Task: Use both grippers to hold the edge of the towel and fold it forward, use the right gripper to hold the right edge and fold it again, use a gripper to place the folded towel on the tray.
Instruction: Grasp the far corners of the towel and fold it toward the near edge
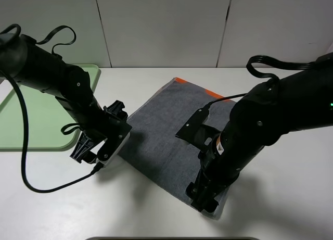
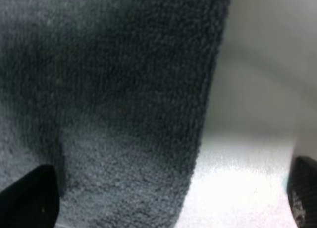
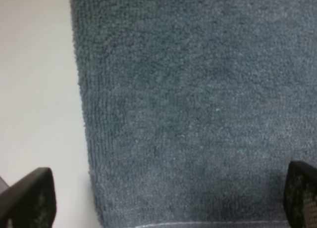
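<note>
I see the towel (image 1: 161,130) flat on the tabletop (image 1: 281,198), right of the tray (image 1: 31,115), turned diagonally, orange corner pointing away. Left gripper (image 1: 92,152) and right gripper (image 1: 204,196) gape wide, empty, straddling its near edges.

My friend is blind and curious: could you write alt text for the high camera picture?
A dark grey towel lies flat on a white table, with two black robot arms bent down over the ends of its near edge, the left hand and right hand both open. A pale green tray sits at the left.
</note>
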`<state>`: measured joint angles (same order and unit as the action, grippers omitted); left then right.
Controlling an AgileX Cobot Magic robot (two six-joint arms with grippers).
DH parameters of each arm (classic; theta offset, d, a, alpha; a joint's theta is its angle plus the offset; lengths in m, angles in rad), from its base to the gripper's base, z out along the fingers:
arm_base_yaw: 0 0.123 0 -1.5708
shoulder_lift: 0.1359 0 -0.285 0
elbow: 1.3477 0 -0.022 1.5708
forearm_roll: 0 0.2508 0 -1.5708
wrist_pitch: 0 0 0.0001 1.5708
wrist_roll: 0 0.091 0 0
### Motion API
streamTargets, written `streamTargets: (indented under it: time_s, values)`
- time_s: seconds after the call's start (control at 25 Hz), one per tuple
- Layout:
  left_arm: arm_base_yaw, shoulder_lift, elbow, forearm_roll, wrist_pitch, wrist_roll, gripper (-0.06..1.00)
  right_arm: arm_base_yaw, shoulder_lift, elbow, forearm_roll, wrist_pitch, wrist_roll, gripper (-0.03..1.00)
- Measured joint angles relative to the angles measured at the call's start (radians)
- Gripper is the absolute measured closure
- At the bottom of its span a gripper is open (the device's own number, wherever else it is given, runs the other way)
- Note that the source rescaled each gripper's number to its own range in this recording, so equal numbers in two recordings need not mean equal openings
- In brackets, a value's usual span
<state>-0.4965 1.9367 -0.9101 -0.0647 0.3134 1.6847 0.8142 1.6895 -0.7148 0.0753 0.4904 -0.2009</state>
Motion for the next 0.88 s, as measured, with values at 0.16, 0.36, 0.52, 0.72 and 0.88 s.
streamTargets:
  time_s: [0.16, 0.36, 0.52, 0.72, 0.88]
  values:
    - [0.0, 0.019, -0.007, -0.002, 0.012, 0.014, 0.02, 0.0, 0.0, 0.0, 0.018, 0.0, -0.02, -0.03]
    - [0.001, 0.024, -0.012, -0.012, 0.018, 0.074, 0.02, 0.0, 0.005, 0.0, 0.069, 0.001, -0.074, -0.03]
    - [0.024, 0.024, -0.013, -0.024, 0.011, 0.089, 0.02, 0.0, 0.006, 0.0, 0.098, 0.001, -0.106, -0.03]
    - [0.063, 0.029, -0.017, -0.03, 0.0, 0.091, 0.03, 0.0, 0.006, 0.006, 0.106, -0.006, -0.114, -0.03]
    - [0.064, 0.035, -0.019, -0.033, 0.003, 0.112, 0.03, 0.0, 0.006, 0.029, 0.106, -0.026, -0.117, -0.03]
